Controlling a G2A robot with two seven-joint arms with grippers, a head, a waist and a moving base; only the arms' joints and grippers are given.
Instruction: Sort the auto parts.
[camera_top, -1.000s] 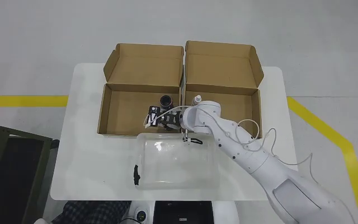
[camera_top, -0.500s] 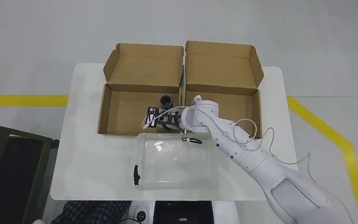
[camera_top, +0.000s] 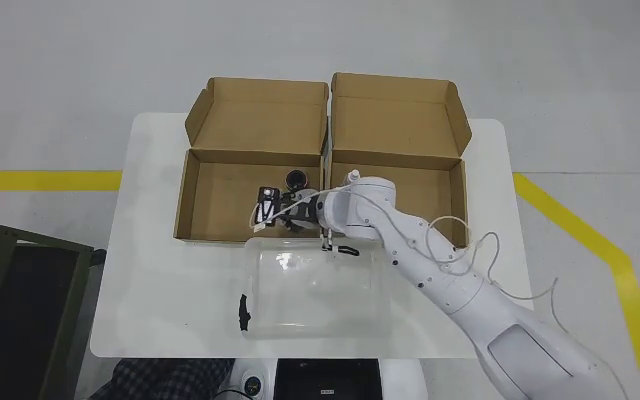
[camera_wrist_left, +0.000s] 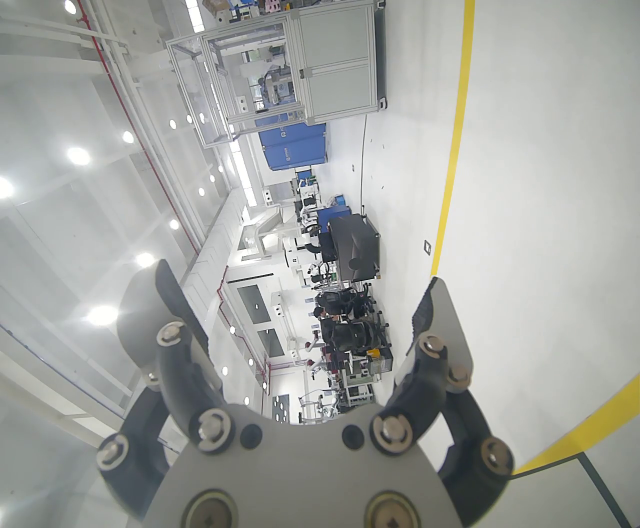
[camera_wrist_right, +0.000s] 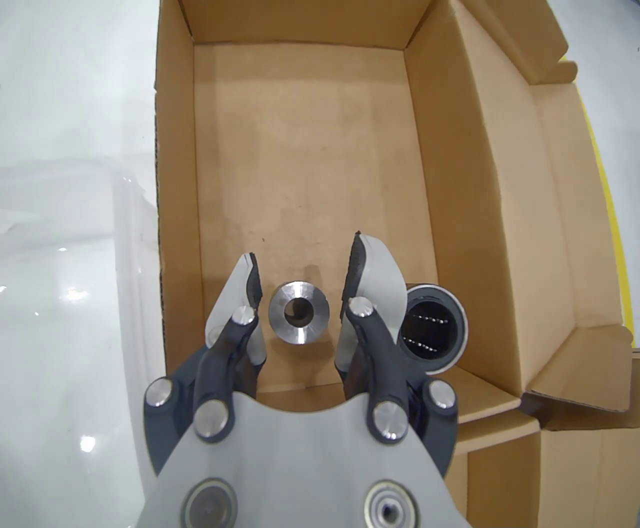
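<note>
Top view: two open boxes stand side by side at the far half of the white table (camera_top: 160, 270), flaps raised and inner walls touching. The left brown cardboard box (camera_top: 215, 205) contains the parts; the right brown cardboard box (camera_top: 420, 190) shows a bare floor. A clear plastic container (camera_top: 310, 290) sits on the table just in front of both boxes, against their near walls, with a black latch (camera_top: 243, 312) on its left side.

The right arm crosses over the far right corner of the container and ends inside the left brown cardboard box. The right gripper (camera_top: 265, 208) is over the right-hand part of that box's floor, pointing toward the robot's left.

Right wrist view: the right gripper (camera_wrist_right: 304, 248) is partly open and grips nothing. A short bright steel cylinder (camera_wrist_right: 299, 312) with a central bore rests on the box floor (camera_wrist_right: 300, 150) directly between the two fingers. A gap is visible on each side between the steel cylinder and the finger pads (camera_wrist_right: 256, 282). Its bore faces the camera.

A larger black-lined metal bearing sleeve (camera_wrist_right: 432, 327) lies just beside one finger, on its outer side, close to the box wall. In the top view the bearing sleeve (camera_top: 295, 180) is just beyond the gripper, near the wall shared with the right brown cardboard box. The clear plastic container (camera_wrist_right: 125, 210) borders the box on the opposite side.

Left wrist view: the left gripper (camera_wrist_left: 300, 280) is wide open and holds nothing. It points away from the table toward the hall floor and ceiling.
</note>
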